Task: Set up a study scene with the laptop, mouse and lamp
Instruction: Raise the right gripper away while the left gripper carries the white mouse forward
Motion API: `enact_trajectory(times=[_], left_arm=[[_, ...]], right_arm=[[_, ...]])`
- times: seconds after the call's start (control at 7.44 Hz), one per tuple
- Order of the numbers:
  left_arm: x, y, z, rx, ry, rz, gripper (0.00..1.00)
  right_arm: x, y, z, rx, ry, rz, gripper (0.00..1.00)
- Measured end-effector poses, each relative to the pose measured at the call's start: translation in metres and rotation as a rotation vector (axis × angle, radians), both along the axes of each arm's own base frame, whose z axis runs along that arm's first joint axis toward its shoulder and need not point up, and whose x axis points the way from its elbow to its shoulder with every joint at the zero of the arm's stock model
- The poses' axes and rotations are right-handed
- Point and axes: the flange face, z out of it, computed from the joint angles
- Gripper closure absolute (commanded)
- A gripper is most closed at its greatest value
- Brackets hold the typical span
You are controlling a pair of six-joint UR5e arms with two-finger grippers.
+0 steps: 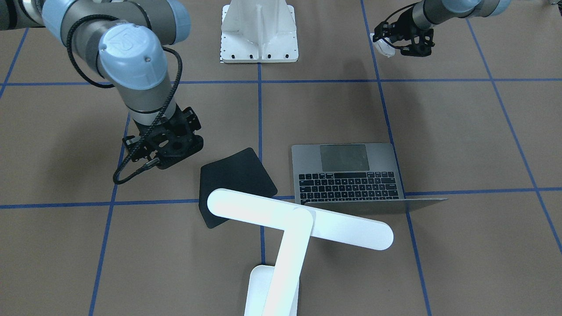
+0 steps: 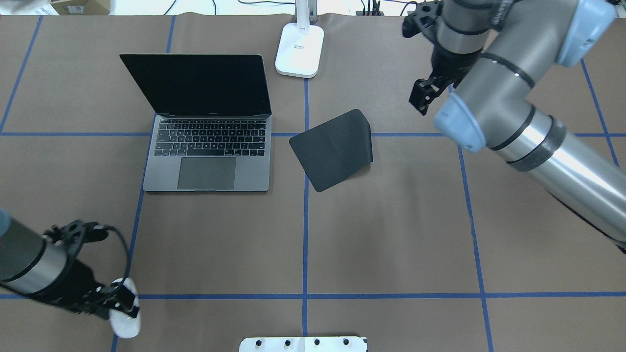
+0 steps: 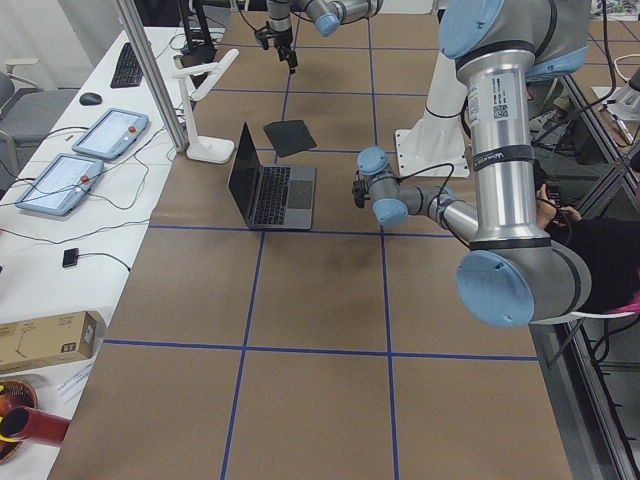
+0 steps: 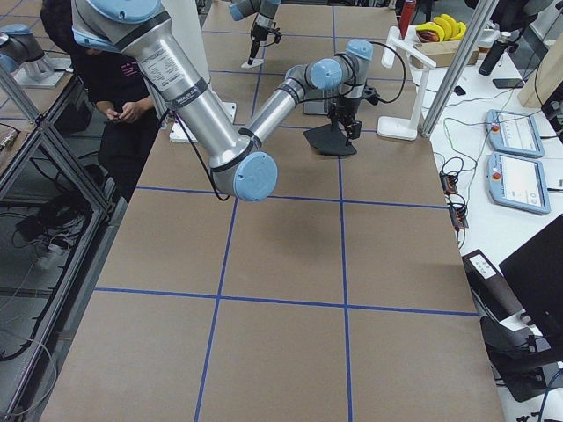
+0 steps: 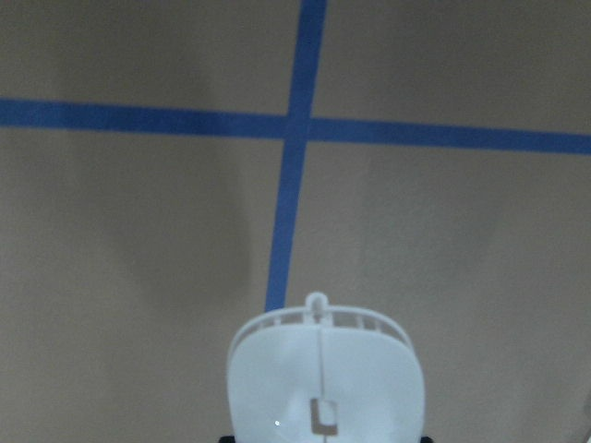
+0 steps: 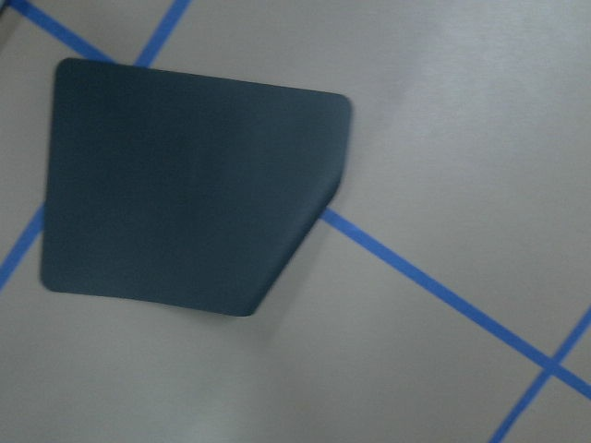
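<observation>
The laptop [image 2: 208, 161] stands open at the table's left centre, its screen dark; it also shows in the front view [image 1: 347, 175]. The white lamp [image 1: 298, 224] stands at the far middle edge, its base [image 2: 299, 49] beyond the laptop's right corner. My left gripper [image 2: 115, 303] is shut on the white mouse [image 2: 125, 320] at the near left, near a blue tape crossing. The left wrist view shows the mouse [image 5: 325, 378] held over the paper. My right gripper [image 2: 424, 95] hangs to the right of the black mat [image 2: 335, 149], empty, and looks open.
The black mat [image 1: 235, 182] lies skewed right of the laptop, one corner curled up; it covers the upper left of the right wrist view [image 6: 185, 185]. A white ribbed pedestal [image 1: 259, 30] stands at the table's near middle edge. Blue tape lines grid the brown paper.
</observation>
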Motion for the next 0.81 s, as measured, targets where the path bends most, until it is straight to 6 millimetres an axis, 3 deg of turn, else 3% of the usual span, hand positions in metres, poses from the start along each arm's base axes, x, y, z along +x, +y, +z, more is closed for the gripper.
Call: enact_trajectory(times=[0.27,0.54,0.81], left_arm=[[0.043,-0.055,-0.051,0.055,-0.016,-0.017,0.35],[0.073,-0.102,-0.093,0.089,0.003,-0.051,0.36],[0.081,-0.134,-0.133,0.110,0.030,-0.087,0.36]], right_arm=[[0.047,-0.014,0.039,-0.054,-0.016,0.042,0.00],[0.068,-0.016,0.077,-0.055,-0.028,0.066,0.00],[0.077,-0.016,0.098,-0.065,-0.027,0.078,0.00]])
